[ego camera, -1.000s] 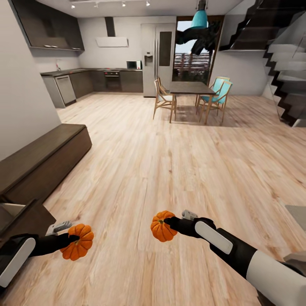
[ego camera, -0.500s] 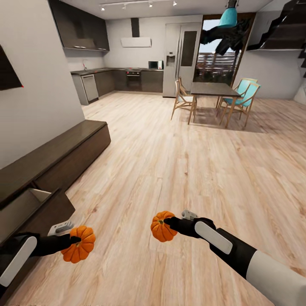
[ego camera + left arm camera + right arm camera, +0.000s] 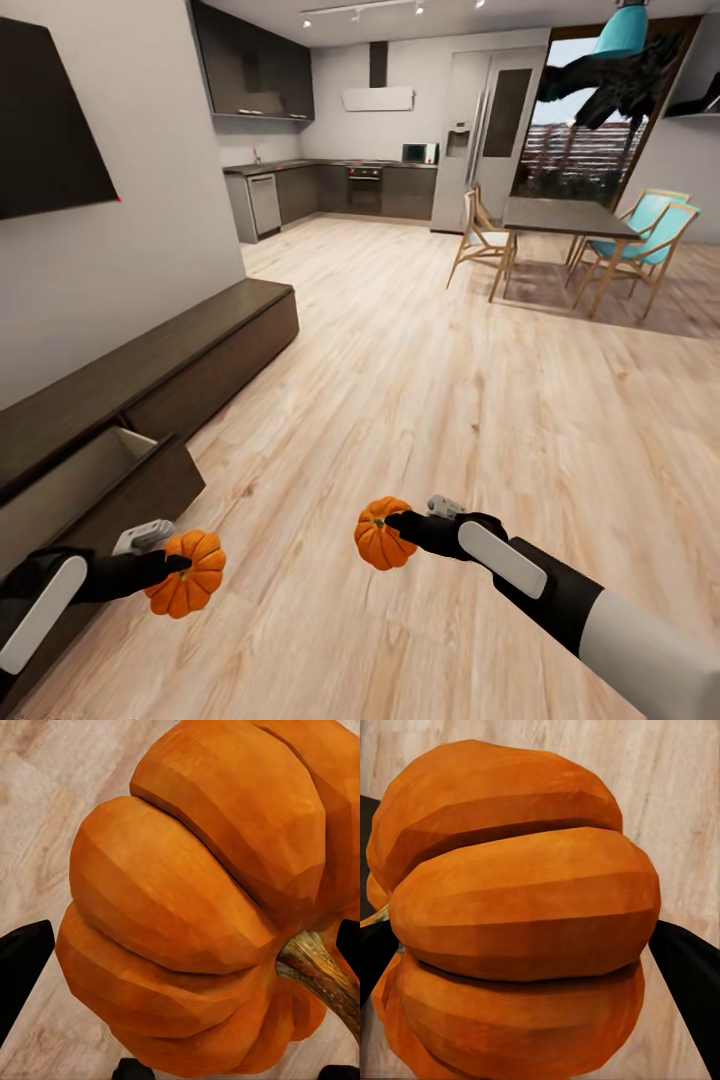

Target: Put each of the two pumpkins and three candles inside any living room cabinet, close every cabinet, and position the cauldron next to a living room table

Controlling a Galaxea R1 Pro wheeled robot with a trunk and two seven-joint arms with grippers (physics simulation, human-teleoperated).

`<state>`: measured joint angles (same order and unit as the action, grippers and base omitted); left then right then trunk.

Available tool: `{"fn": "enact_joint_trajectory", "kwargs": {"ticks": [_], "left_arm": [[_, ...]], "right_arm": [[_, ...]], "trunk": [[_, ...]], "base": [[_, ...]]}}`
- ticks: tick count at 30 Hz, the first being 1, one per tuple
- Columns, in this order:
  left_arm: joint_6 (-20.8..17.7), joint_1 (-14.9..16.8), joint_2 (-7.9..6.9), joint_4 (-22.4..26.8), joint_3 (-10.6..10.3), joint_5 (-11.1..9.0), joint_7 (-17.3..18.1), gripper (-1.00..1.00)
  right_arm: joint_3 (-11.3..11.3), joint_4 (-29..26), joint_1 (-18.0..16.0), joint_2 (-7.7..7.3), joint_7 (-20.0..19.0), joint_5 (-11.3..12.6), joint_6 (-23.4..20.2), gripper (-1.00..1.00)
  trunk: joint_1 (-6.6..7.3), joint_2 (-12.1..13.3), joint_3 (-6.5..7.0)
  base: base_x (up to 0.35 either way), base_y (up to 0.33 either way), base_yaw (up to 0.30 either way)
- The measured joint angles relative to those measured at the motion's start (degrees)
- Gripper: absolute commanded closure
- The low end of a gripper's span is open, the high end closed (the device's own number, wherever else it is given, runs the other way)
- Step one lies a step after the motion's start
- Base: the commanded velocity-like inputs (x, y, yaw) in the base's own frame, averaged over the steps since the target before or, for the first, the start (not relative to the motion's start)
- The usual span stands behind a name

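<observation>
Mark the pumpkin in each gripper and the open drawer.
Left pumpkin (image 3: 186, 587), head view, orange ribbed side.
Right pumpkin (image 3: 381, 535), head view, orange ribbed side.
Open drawer (image 3: 75, 482), head view, pale inside wall.

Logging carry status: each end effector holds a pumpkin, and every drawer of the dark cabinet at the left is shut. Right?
Not quite. The left end effector and right end effector each hold a pumpkin, but the head view shows one drawer of the cabinet pulled open.
</observation>
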<state>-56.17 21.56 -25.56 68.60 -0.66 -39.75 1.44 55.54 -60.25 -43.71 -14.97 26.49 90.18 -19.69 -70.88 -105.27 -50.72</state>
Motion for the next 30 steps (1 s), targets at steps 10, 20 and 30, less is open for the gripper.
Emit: {"fn": "enact_joint_trajectory", "kwargs": {"ticks": [10, 20, 30], "left_arm": [[0.0, 0.0, 0.18, 0.1, 0.0, -0.1, 0.2, 1.0], [0.1, 0.0, 1.96, 0.0, -0.3, 0.3, -0.3, 1.0], [0.2, 0.1, 2.61, -0.4, -0.3, 1.2, -2.3, 1.0]], "right_arm": [[0.1, -0.1, 0.0, 0.07, 0.0, 0.0, 0.0, 1.0], [0.3, 0.0, 0.0, 2.38, 0.1, -1.7, 0.0, 1.0], [0.0, -0.1, 0.0, 2.46, 0.1, -5.3, -0.1, 1.0]], "trunk": [[1.07, 2.0, 0.89], [3.27, 6.0, 2.89], [5.47, 10.0, 5.15]], "base": [[0.04, -0.039, 0.288], [0.0, 0.0, 0.276], [0.0, 0.0, 0.153]]}}
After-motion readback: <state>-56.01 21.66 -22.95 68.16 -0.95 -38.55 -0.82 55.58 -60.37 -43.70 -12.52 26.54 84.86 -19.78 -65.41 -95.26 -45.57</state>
